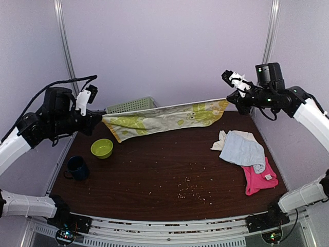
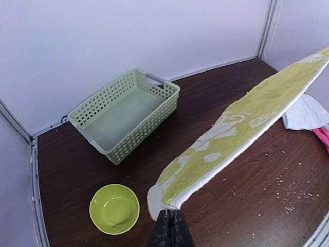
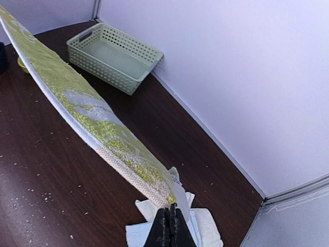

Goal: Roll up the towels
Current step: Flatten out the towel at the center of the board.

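Stretching above the dark brown table [image 1: 154, 180], the lime-green towel [image 1: 164, 119] was pinched at one end by the closed left gripper [image 1: 101, 117] and at the other by the closed right gripper [image 1: 230, 101]. A light blue towel [image 1: 244, 150] lay over a cream-white towel [image 1: 221, 140] and a hot pink towel [image 1: 257, 180] near the table's right edge. Glints of light dotted the wood, and pale walls [image 1: 164, 46] stood behind.

Both arms are raised with elbows bent, forearms reaching in from opposite sides. The left gripper [image 1: 101, 117] and right gripper [image 1: 229, 101] face each other well apart, each with jaws pinched tight on one end of the lime-green towel [image 1: 164, 119] stretched between them.
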Robot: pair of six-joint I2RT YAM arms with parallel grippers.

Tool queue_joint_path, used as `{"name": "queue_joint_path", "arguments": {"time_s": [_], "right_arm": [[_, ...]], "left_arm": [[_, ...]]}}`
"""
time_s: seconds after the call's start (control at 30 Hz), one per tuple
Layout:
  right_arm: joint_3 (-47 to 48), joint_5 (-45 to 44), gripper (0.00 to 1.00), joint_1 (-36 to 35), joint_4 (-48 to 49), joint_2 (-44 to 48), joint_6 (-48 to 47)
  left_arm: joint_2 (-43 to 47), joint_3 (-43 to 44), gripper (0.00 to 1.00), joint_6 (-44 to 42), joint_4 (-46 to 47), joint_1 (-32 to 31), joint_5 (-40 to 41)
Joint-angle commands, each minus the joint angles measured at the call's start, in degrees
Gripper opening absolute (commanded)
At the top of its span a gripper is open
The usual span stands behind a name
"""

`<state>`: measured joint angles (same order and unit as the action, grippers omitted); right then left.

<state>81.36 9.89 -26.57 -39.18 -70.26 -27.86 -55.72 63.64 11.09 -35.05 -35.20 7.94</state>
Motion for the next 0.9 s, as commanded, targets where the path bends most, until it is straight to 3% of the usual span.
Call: {"name": "queue_joint_path", "arguments": {"time_s": [0.0, 0.17, 0.37, 0.47, 0.6, 0.73, 0.87], "right_arm": [[-5.8, 12.4, 0.00, 0.9, -5.1, 6.8, -0.3], [-13.3, 29.3, 0.00, 3.7, -10.8, 15.0, -3.0], [-15.3, 38.8, 0.00, 5.9, -15.2, 16.7, -4.3], [-17.2, 37.5, 0.00, 5.3, -13.5, 13.2, -2.7], [-20.6, 27.8, 0.00, 5.3, -6.9, 2.4, 0.9], [-18.6, 19.3, 0.00, 5.7, -2.3, -13.0, 2.2], [-13.8, 14.0, 0.00, 5.9, 2.2, -21.4, 4.5]], "left_arm": [[10.6, -3.4, 0.00, 0.8, -3.7, -0.1, -10.8], [21.4, -6.7, 0.00, 3.0, -9.1, -0.1, -19.7], [25.8, -9.5, 0.00, 9.9, -12.2, 0.0, -23.4], [21.6, -13.0, 0.00, 12.1, -11.4, -0.1, -19.8], [10.9, -17.3, 0.00, 14.6, -7.3, 1.2, -8.5], [-2.0, -16.4, 0.00, 15.5, -1.0, 3.2, -7.0], [-14.3, -12.7, 0.00, 15.0, 2.3, 3.4, -1.7]]}}
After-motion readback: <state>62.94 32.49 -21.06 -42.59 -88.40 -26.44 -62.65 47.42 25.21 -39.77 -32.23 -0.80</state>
